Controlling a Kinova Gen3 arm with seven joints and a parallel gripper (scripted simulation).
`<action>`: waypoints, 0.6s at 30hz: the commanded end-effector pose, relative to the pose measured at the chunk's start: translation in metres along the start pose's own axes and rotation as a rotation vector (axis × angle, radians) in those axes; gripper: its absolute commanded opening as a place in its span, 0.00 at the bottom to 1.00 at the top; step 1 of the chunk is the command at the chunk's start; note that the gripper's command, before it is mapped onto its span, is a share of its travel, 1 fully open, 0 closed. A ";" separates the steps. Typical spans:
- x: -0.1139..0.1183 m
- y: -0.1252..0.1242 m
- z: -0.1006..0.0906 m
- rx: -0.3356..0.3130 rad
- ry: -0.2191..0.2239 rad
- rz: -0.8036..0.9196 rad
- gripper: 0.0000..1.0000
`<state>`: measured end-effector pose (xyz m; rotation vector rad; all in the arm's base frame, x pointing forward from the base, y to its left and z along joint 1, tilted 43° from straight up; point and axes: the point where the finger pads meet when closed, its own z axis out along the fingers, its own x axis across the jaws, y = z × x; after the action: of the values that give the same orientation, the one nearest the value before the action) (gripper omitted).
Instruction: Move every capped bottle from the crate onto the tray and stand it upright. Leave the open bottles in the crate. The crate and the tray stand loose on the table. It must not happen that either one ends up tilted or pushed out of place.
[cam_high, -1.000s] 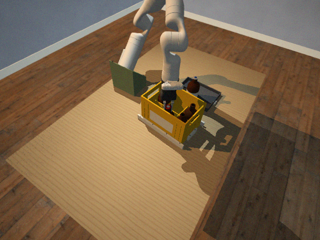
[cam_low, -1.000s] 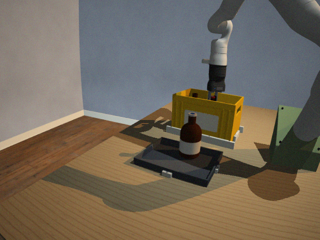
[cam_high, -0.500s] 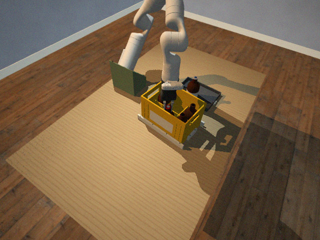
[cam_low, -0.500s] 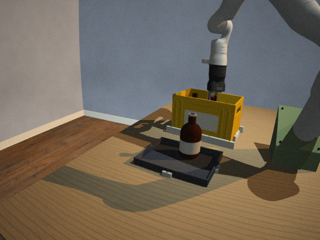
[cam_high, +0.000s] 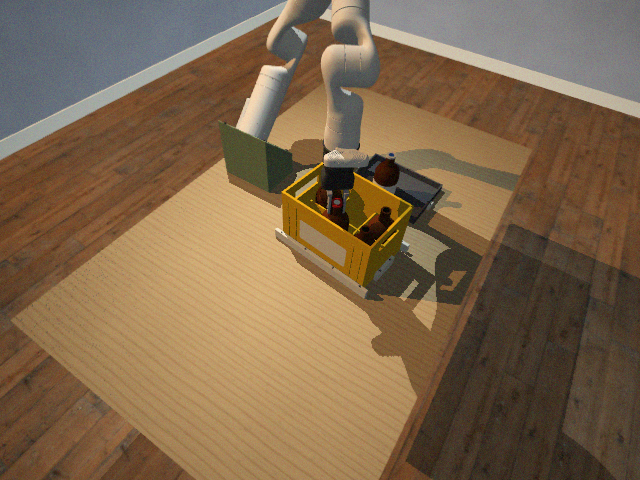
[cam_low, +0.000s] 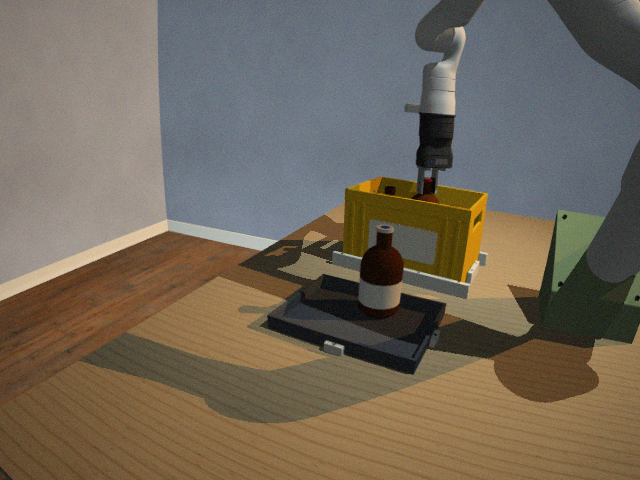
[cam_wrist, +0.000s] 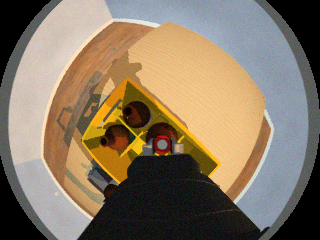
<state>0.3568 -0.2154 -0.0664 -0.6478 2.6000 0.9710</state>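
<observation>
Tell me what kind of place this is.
Probably a bare room set up as a robot test cell: a wooden table on plank flooring, plain walls, and one arm, its gripper shut on a red-capped bottle in a yellow crate.
</observation>
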 end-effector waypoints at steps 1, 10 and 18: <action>-0.001 -0.004 -0.014 0.016 -0.002 -0.001 0.00; -0.001 -0.003 -0.033 0.010 -0.001 -0.001 0.00; -0.001 -0.004 -0.060 0.015 -0.002 -0.001 0.00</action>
<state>0.3519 -0.2488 -0.0304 -0.6480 2.6000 0.9716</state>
